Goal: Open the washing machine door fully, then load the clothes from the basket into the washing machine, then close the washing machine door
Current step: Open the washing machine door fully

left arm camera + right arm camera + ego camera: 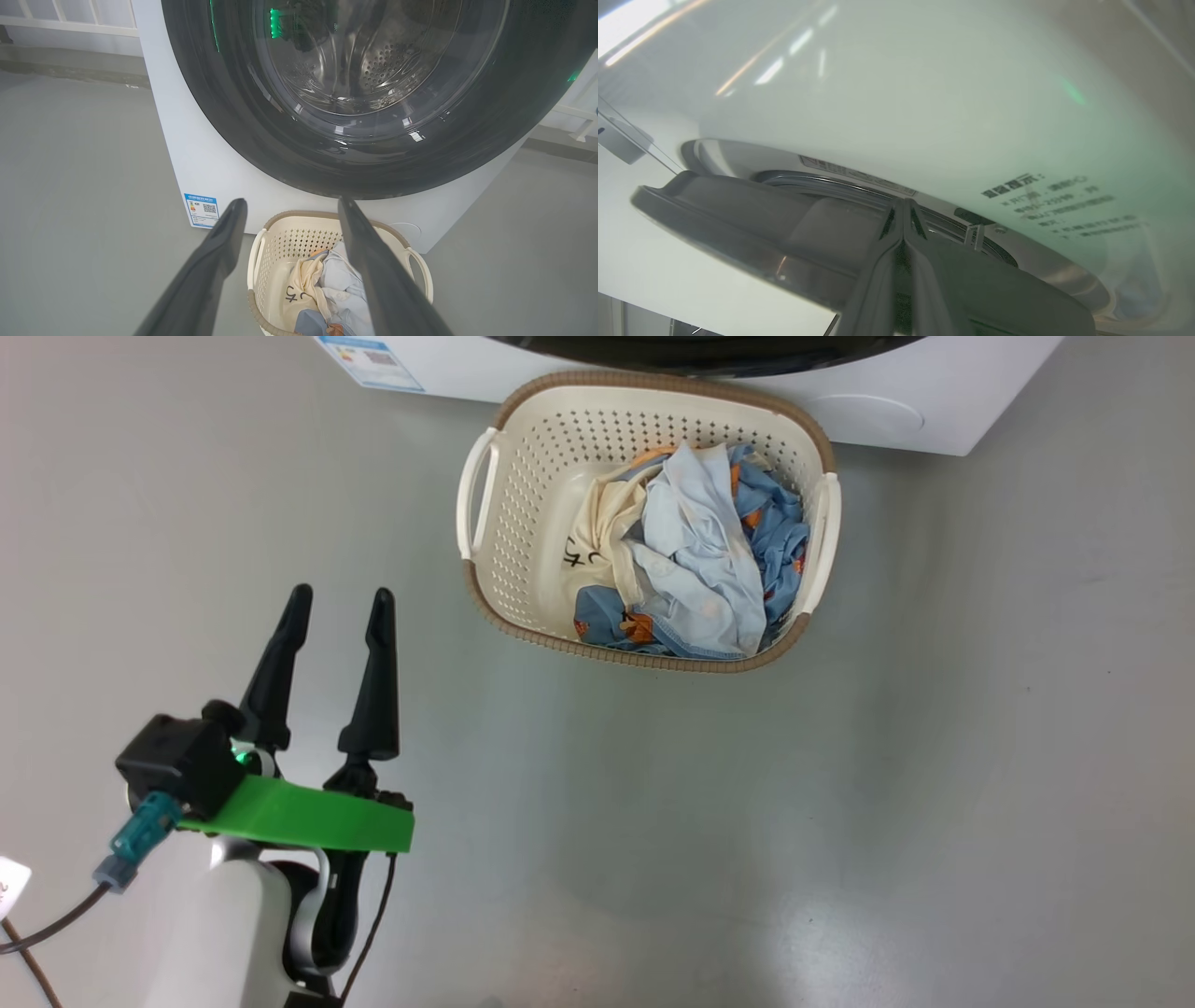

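On the grey floor (840, 803), just in front of the washing machine (887, 420): the basket (532, 523), upright, its far rim close to the machine's base.

- The clothes (691, 560) lie bundled in the basket's right half. Pale blue piece on top, cream piece with black lettering to its left, denim blue with orange prints along the right and near sides.
- Left tool (341, 593): at the lower left of the head view, over bare floor, well apart from the basket. Fingers spread wide, nothing between them.
- Left wrist view: the washing machine door (233, 116) faces the camera, and the steel drum (373, 70) is visible through the glass bowl. A blue label (202, 210) is at the machine's lower corner.
- Right tool (903, 205): fingers pressed together with nothing between them, tips at the rim of the door.
- Right wrist view: on this side a gap shows between the door rim and the white front panel, so the door looks slightly ajar here. How far, I cannot tell.
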